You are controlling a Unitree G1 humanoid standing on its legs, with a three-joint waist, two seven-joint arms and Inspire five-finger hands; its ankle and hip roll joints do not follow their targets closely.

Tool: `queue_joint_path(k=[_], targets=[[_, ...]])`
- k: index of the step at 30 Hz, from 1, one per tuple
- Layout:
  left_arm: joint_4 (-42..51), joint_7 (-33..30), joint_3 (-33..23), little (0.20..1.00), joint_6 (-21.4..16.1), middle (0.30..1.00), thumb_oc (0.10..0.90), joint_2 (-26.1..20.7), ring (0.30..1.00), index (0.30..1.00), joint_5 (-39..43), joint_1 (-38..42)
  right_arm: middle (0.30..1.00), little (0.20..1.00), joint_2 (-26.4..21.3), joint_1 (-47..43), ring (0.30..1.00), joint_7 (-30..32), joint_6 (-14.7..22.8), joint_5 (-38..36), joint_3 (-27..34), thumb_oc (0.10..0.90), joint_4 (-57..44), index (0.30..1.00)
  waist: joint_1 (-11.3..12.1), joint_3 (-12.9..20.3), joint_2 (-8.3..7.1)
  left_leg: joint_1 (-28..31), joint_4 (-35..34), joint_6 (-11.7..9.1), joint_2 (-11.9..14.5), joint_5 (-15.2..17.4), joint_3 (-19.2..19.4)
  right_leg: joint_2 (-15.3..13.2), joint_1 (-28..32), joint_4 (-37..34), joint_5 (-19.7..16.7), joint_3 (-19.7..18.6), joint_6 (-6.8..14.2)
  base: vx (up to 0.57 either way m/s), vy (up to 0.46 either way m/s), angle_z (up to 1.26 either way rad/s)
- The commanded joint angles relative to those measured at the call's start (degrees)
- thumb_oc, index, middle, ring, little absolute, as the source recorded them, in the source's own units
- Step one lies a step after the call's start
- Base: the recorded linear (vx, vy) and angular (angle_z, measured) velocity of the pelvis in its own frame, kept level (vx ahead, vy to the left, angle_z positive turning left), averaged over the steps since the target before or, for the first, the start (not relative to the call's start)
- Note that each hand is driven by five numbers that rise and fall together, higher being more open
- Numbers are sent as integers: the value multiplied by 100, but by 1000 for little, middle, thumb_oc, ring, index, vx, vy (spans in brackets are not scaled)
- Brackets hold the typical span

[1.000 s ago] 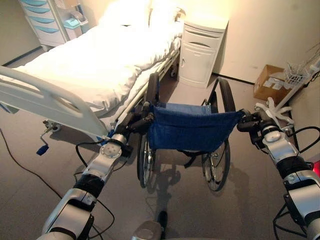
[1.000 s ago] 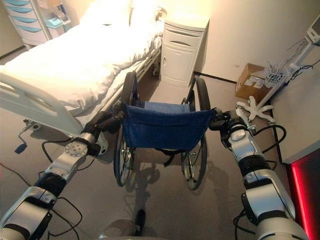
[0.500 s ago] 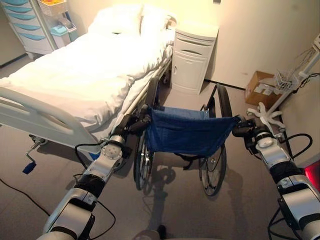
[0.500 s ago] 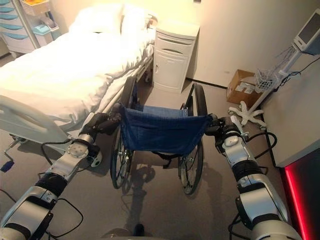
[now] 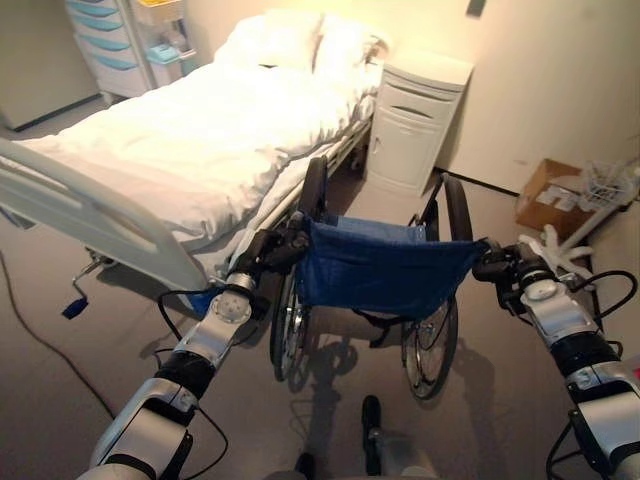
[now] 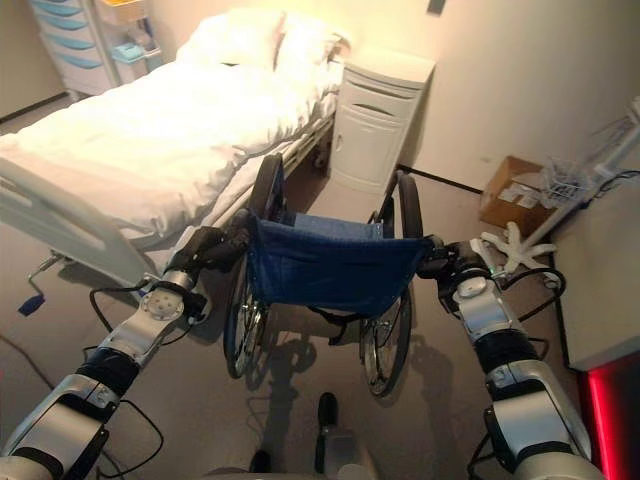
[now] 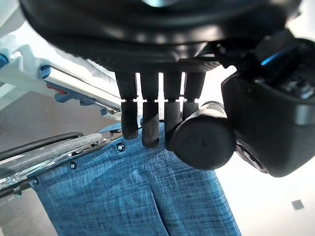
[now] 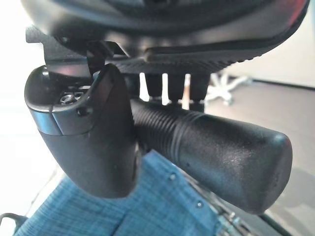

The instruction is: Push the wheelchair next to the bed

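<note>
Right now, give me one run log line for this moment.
left hand: shut on left push handle | right hand: shut on right push handle | wheelchair: beside bed, facing nightstand

Left hand [image 5: 268,249] and right hand [image 5: 497,263], arms outstretched, apparently both curled tight.

The grey floor [image 5: 60,400] holds the wheelchair [image 5: 375,270], the bed [image 5: 190,140], a white cabinet [image 5: 415,125] and a cardboard box [image 5: 548,190]. A white blanket [image 5: 220,125] and pillows [image 5: 300,40] lie on the bed.
</note>
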State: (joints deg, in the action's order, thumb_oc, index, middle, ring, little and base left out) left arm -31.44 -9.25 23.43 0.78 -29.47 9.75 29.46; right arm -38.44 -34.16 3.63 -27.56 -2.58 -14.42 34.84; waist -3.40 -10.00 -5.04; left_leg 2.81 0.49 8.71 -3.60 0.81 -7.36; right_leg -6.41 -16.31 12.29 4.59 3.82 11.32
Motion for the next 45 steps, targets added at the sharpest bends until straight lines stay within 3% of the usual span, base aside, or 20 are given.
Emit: queue_joint_path(k=[1, 3, 4, 5, 6, 7, 8, 9, 10, 12, 14, 16, 19, 21, 23, 25, 28, 29, 35, 45], targets=[[-154, 66, -51, 300, -6, 300, 400, 33, 300, 300, -424, 421, 300, 300, 38, -56, 300, -1116, 166, -255, -890, 400, -223, 300, -118, -230, 33, 940, 1216, -560, -128, 1624, 326, -98, 242, -754, -1439, 32, -328, 601, -383, 59], [-153, 80, -45, 300, 74, 300, 400, 75, 300, 300, -158, 389, 300, 300, 102, -105, 300, -1195, 113, -319, -924, 400, -111, 300, -158, -153, 103, 1169, 1466, -817, 194, 1340, 236, -58, 321, -277, -1316, -60, -409, 612, -341, 32], [-124, 124, -48, 300, 122, 300, 400, 108, 300, 300, -302, 341, 300, 300, 179, -54, 300, -1236, 59, -251, -954, 400, -105, 300, -228, -91, 158, 1352, 1594, -1097, 624, 669, 471, -119, 390, -298, -1306, 179, -462, 446, -207, 37], [-120, 118, -33, 300, 128, 300, 400, 112, 300, 300, -299, 318, 300, 300, 175, -20, 300, -1268, 71, -250, -966, 400, -92, 300, -269, -59, 188, 1421, 1682, -1217, 826, 318, 570, -111, 445, -339, -1295, 268, -507, 568, -252, 51], [-136, 94, 3, 300, 111, 300, 400, 100, 300, 300, -228, 302, 300, 300, 141, 45, 300, -1270, 171, -218, -977, 400, -47, 300, -338, 2, 235, 1425, 1988, -1389, 1084, -331, 653, -26, 598, -409, -1184, 348, -651, 317, -139, 42], [-135, 94, 3, 300, 111, 300, 400, 96, 300, 300, -219, 302, 300, 300, 136, 49, 300, -1271, 185, -212, -978, 400, -39, 300, -344, 5, 242, 1413, 2040, -1412, 1105, -392, 648, -9, 632, -423, -1164, 366, -673, 462, -225, 13], [-163, 95, 34, 300, 58, 300, 400, 67, 300, 300, -112, 343, 300, 300, 107, 103, 300, -1191, 275, -222, -996, 400, 23, 300, -256, -9, 130, 830, 2850, -1465, 1077, -792, 787, -1, 1047, -560, -976, 466, -846, 313, -166, -2], [-176, 90, 44, 300, 48, 300, 400, 72, 300, 300, -94, 360, 300, 300, 103, 111, 300, -1170, 287, -231, -1002, 400, 33, 300, -238, -24, 117, 686, 2997, -1465, 1076, -815, 806, 7, 1110, -577, -947, 482, -876, 477, -222, -14], [-261, 87, 66, 300, -19, 300, 400, 103, 300, 300, -53, 435, 300, 300, 107, 129, 300, -1083, 348, -260, -1010, 400, 95, 300, -131, -143, 55, -4, 3275, -1440, 1100, -924, 954, 12, 1417, -644, -839, 511, -968, 313, -96, -16], [-393, 84, 45, 300, -248, 300, 400, 102, 300, 300, -90, 413, 300, 300, 214, 66, 300, -939, 461, -277, -1039, 400, 274, 300, 106, -343, 61, -616, 2794, -1275, 913, -711, 1023, 82, 1870, -764, -720, 428, -914, 465, 5, -15], [-395, 103, -30, 300, -331, 300, 400, 57, 300, 300, -74, 344, 300, 300, 275, -20, 300, -911, 435, -276, -1074, 400, 330, 300, 255, -444, 132, -753, 2207, -1273, 832, -727, 996, 194, 2078, -824, -641, 364, -864, 472, 116, -25], [-315, 78, -116, 300, -299, 300, 400, 9, 300, 300, -54, 242, 300, 300, 369, -112, 300, -873, 375, -260, -1135, 400, 342, 300, 504, -570, 338, -1052, 1133, -1377, 805, -1091, 852, 443, 2461, -855, -401, 196, -868, 509, 186, -60], [-187, 47, -332, 300, -269, 300, 400, -98, 300, 300, -121, 12, 300, 300, 341, -158, 300, -1062, 370, -161, -1165, 400, 239, 300, 794, -537, 499, -1287, -145, -1485, 865, -1453, 619, 528, 2899, -853, -52, -89, -823, 492, 260, -57], [-103, 81, -481, 300, -238, 300, 400, -195, 300, 300, -134, -74, 300, 300, 271, -207, 300, -1225, 352, -46, -1154, 400, 154, 300, 851, -488, 535, -1276, -327, -1459, 898, -1332, 582, 459, 3003, -728, 157, -181, -776, 399, 323, -102], [-173, 152, -555, 300, -241, 300, 400, -380, 300, 300, 82, -43, 300, 300, 201, -213, 300, -1326, 363, 4, -1101, 400, 106, 300, 811, -366, 579, -1194, -27, -1309, 910, -1018, 827, 299, 3039, -336, 464, -155, -655, 315, 340, -96], [-283, 181, -500, 300, -240, 300, 400, -404, 300, 300, 165, -4, 300, 300, 235, -69, 300, -1364, 353, 30, -982, 400, 131, 300, 822, -306, 569, -1333, 432, -1225, 814, -812, 756, 160, 3024, -55, 478, -98, -600, 317, 292, -73], [-281, 311, -529, 300, -181, 300, 400, -482, 300, 300, 10, 2, 300, 300, 287, 165, 300, -1327, 356, 55, -930, 400, 51, 300, 850, -262, 412, -1246, 746, -1078, 735, -563, 880, -173, 2892, 213, -8, 47, -333, 275, 215, -39], [-195, 310, -527, 300, -155, 300, 400, -580, 300, 300, 9, -52, 300, 300, 307, 278, 300, -1269, 401, -24, -894, 400, -30, 300, 859, -230, 351, -1078, 701, -994, 676, -490, 957, -371, 2742, 382, -425, 112, -220, 286, 221, -32], [-124, 213, -430, 300, -68, 300, 400, -604, 300, 300, -111, -10, 300, 300, 459, 310, 300, -1304, 875, 62, -861, 400, 299, 300, 938, 59, 282, -950, 487, -866, 472, -388, 1104, -719, 2478, 334, -1330, 166, -63, 242, 181, -29], [-233, 134, -355, 300, -142, 300, 400, -338, 300, 300, -245, -148, 300, 300, 643, 141, 300, -1147, 1302, 46, -943, 400, 828, 300, 1233, 265, 274, -935, 447, -649, 199, -184, 1212, -886, 2602, 685, -1936, 218, 9, 197, 147, -16]])
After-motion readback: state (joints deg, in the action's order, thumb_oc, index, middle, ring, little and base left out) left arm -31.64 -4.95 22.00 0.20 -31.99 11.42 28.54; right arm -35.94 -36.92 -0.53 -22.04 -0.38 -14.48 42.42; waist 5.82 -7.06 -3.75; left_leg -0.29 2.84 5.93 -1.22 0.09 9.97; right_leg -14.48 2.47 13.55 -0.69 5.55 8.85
